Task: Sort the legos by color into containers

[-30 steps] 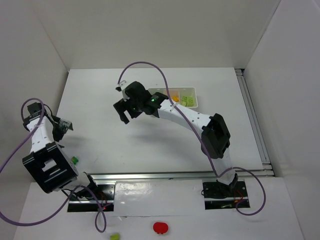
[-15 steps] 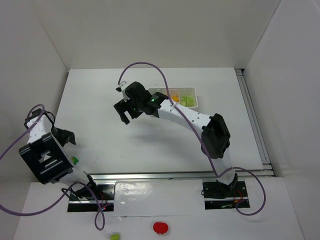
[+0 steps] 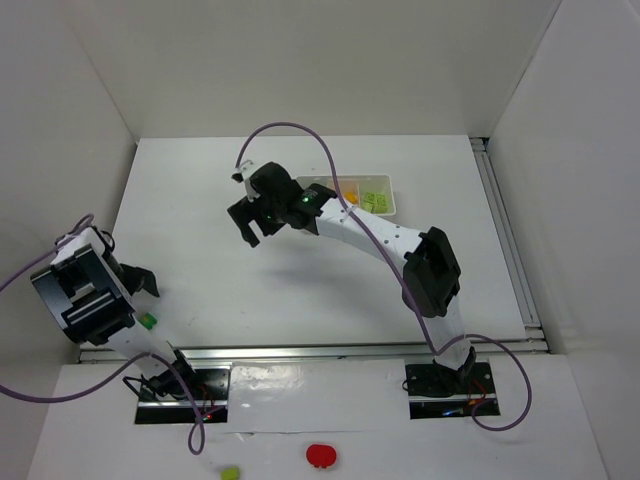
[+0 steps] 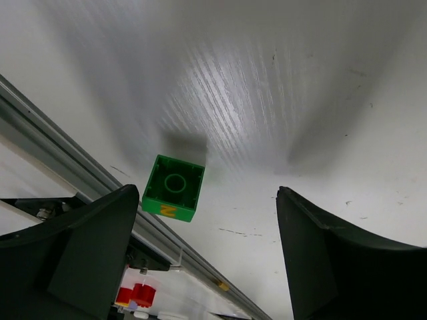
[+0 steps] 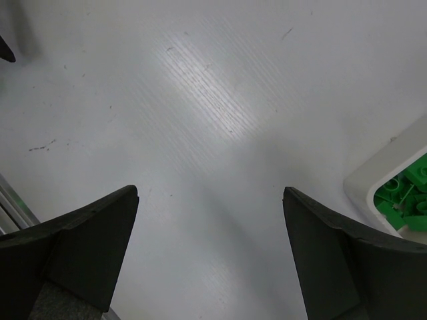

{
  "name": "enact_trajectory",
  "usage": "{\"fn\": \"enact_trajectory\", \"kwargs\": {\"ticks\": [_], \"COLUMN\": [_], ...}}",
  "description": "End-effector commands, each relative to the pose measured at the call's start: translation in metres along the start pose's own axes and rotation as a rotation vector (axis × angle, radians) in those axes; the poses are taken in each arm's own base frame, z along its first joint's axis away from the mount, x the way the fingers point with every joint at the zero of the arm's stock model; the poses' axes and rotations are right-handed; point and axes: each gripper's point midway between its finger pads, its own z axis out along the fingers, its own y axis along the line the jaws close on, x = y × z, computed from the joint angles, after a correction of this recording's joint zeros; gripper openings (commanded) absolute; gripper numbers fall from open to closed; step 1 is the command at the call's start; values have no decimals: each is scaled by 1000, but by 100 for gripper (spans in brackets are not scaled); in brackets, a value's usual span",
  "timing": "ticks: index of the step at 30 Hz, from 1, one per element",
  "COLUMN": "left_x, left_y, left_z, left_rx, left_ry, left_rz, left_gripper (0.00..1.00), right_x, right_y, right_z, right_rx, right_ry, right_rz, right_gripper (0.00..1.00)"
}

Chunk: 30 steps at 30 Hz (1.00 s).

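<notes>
A dark green lego (image 4: 173,187) lies hollow side up by the metal rail at the table's near left edge (image 3: 148,321). My left gripper (image 4: 208,197) hangs open just above and beside it, with the brick near its left finger; from above the gripper (image 3: 137,283) sits just behind the brick. My right gripper (image 3: 250,224) hovers open over bare table mid-left, nothing between its fingers (image 5: 210,193). The white container tray (image 3: 392,197) at the back holds orange legos (image 3: 348,196) and yellow-green legos (image 3: 375,198). Its corner (image 5: 380,181) holds dark green legos (image 5: 400,200).
A metal rail (image 3: 330,350) runs along the table's near edge, and another (image 3: 505,240) along the right side. A red round object (image 3: 320,456) and a yellow-green brick (image 3: 230,472) lie on the shelf below the arm bases. White walls enclose the table.
My left arm has swung toward the near edge, bringing its gripper down close to the dark green lego. The right arm has not moved.
</notes>
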Motion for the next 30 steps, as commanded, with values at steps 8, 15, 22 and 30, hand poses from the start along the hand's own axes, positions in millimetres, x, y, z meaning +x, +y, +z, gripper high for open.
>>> {"fn": "enact_trajectory", "kwargs": {"ticks": [8,15,22,30], "left_x": [8,23,25,32], "left_y": [-4,-22,-22,-21], "left_z": [5,5,2,4], "left_rx": [9,51,63,47], "left_ry": [58,82,77,120], "left_rz": [48,120,99,79], "left_gripper": [87,88,95,100], "right_x": [-22,-22,-24,-20], "right_y": [-6,-6,-6,-6], "right_z": [-4,-4,-6,-2], "right_rx": [27,27,28,29], "right_ry": [-49,-49,-49,-40], "right_rz": [-20,-20,-30,-30], "right_gripper": [96,96,96,96]}}
